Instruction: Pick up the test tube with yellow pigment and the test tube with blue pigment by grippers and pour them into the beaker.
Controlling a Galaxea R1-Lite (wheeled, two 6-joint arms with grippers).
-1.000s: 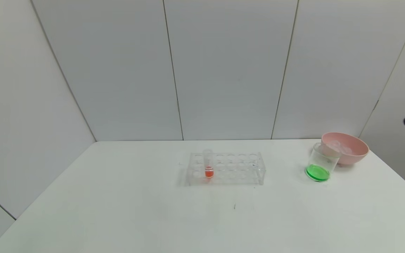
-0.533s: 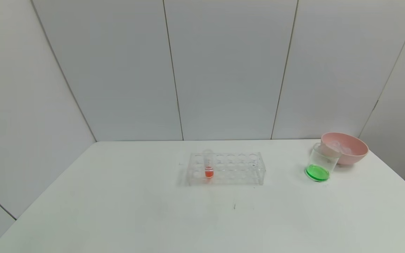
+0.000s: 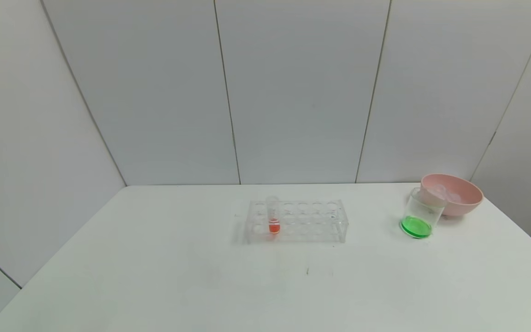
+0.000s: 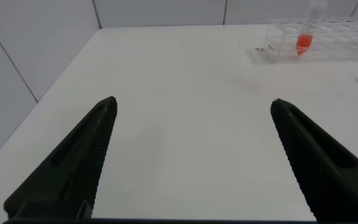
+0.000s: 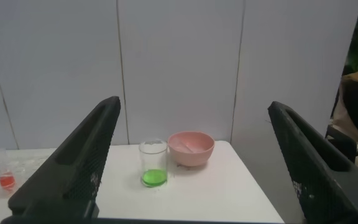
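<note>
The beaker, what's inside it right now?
The beaker holds a shallow layer of green liquid at its base. Nothing else shows inside. The pink bowl stands right behind it.

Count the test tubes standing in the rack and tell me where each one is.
1. An orange-liquid tube stands upright in the clear rack, near its left end. Empty clear tubes may lie in the pink bowl; that is hard to tell.

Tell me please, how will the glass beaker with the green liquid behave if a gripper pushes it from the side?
The beaker looks clear and thin-walled, so probably fragile and slippery. Its liquid is only a shallow green layer, so it is likely light and may slide before tipping. It stands close beside the pink bowl, which a push that way could bump.
</note>
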